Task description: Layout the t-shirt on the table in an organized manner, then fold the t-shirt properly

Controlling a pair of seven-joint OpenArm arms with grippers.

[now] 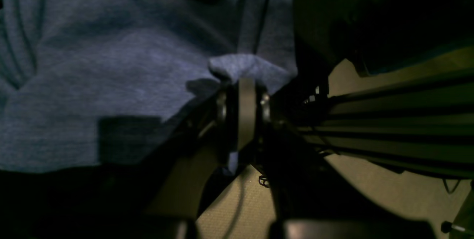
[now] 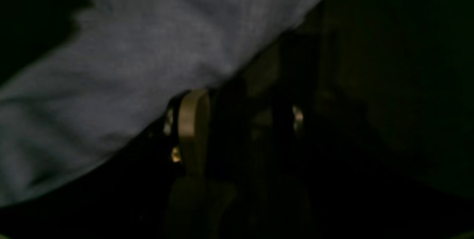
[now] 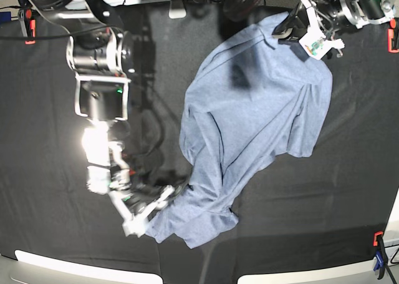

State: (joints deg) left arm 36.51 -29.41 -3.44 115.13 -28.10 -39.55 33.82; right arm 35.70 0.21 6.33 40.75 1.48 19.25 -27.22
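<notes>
Two arms over one wide desk (image 3: 50, 190) draped in matte black cloth, orange clamps (image 3: 28, 32) at both side edges, blue clamp (image 3: 381, 259) at near right corner.

Light heather blue-grey cotton t-shirt (image 3: 255, 128) spread rumpled diagonally across desk centre, upper corner lifted. Left gripper (image 3: 293, 25) at far right, jaws pressed together, pinching that upper corner. Right gripper (image 3: 163, 196) low at near left, touching shirt's lower edge; jaws' state cannot be told. Pale beige floor (image 1: 389, 191) beneath, seen from left wrist.

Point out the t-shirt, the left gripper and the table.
t-shirt (image 3: 255, 109), base view, middle of the body.
left gripper (image 3: 288, 27), base view, tips clamped on the shirt's corner.
table (image 3: 50, 171), base view, bare black cloth.
</notes>
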